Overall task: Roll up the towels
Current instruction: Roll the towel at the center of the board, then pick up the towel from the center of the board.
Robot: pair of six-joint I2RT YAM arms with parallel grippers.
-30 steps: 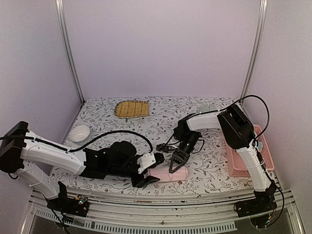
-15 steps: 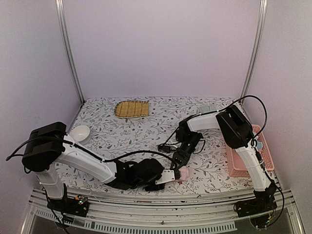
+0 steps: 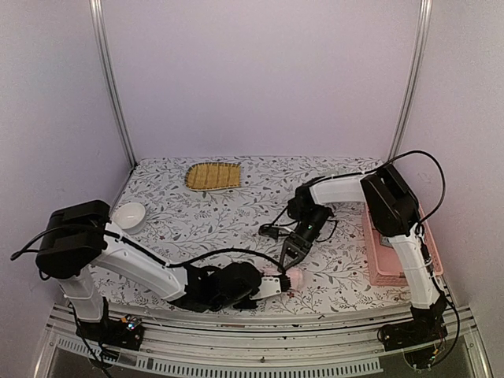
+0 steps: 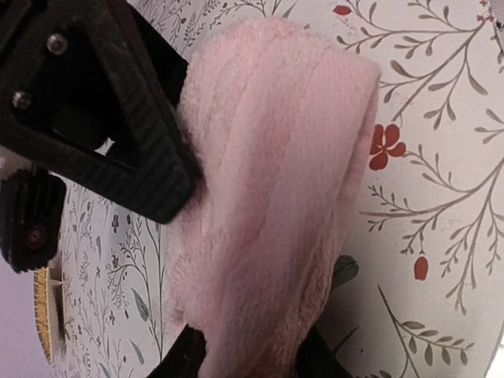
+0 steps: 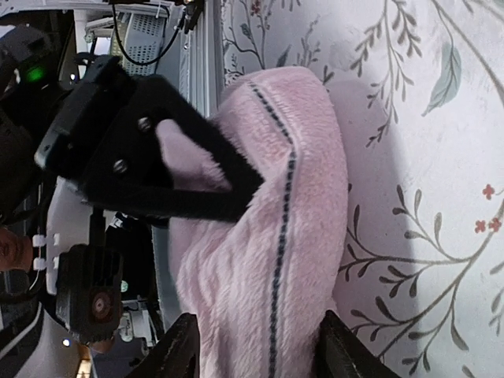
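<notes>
The pink plush cloth towel (image 4: 276, 157) lies bunched into a thick, loose roll on the floral-printed table cover (image 3: 205, 228), close to the near edge and a little right of centre. Both arms meet over it. The left gripper (image 4: 248, 358) reaches in from the left along the near edge. Its two fingers sit on either side of the roll with pile bulging between them, so it reads as pinching the towel. The right gripper (image 5: 260, 354) comes in from the far side, and its opening fingers likewise straddle the cloth beside the dark stitched stripe (image 5: 279, 205) that runs along it. Each wrist view shows the other arm's black finger sunk into the pile, so the two claws are crowded together.

The step in hand looks like tightening the roll. It would go best if one claw anchors the core while the other draws the outer layer over it, staying low against the table so the layers cannot spring open. Holding the stripe straight would stop the roll from coning. Plush compresses and slips, so the grip should be firm and taken well into the cloth. The claws should let go one at a time, and the fingers should not be driven into each other. The free end is hidden, so how much cloth remains unrolled cannot be told.
</notes>
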